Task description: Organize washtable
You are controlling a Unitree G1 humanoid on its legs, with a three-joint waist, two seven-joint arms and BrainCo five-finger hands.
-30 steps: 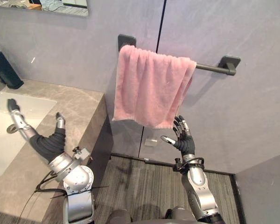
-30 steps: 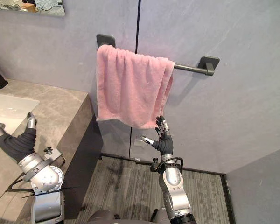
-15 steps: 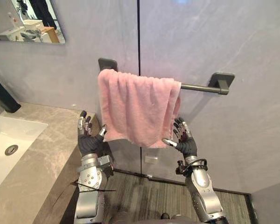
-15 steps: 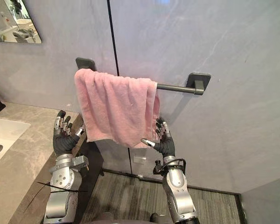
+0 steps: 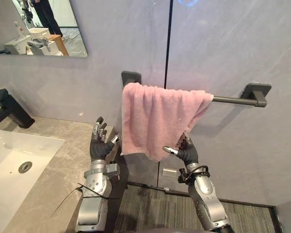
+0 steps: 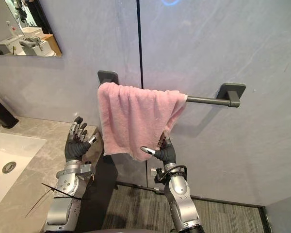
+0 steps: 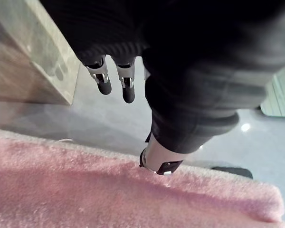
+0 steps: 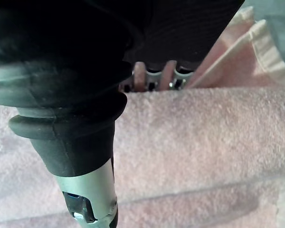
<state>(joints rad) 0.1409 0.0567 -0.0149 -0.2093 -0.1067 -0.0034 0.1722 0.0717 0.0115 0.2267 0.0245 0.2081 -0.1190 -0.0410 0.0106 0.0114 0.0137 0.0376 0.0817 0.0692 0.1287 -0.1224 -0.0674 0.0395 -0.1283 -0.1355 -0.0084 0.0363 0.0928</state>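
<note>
Left hand: open, fingers straight & pointing up, thumb side toward the camera. It's raised off the bench's end nearest the towel, just left of the cloth's lower left edge. In the left wrist view the fingers stand apart from the cloth. The thumb tip sits right at the towel's fuzzy edge; can't say if it presses.

Right hand: up at the towel's lower right corner, partly behind the cloth, w/ pink pile lying across it in the right wrist view. Can't tell whether it grips the cloth or not.

Pink towel: draped over the dark towel bar on the wall, between the two hands. It's bunched toward the bar's left end, hard against the left mount. Top folds are wrinkled and the right side slants down from the bar to the right hand. Bottom edge is uneven, lowest pt near that hand. Rest of the bar is bare out to the right mount.

Grey wall behind has a dark vertical seam running down behind the towel.

Bench: grey-beige stone top, left of the towel. White sink set into it w/ a round drain, black faucet at the back. Mirror above, upper left. Striped grey floor below.
</note>
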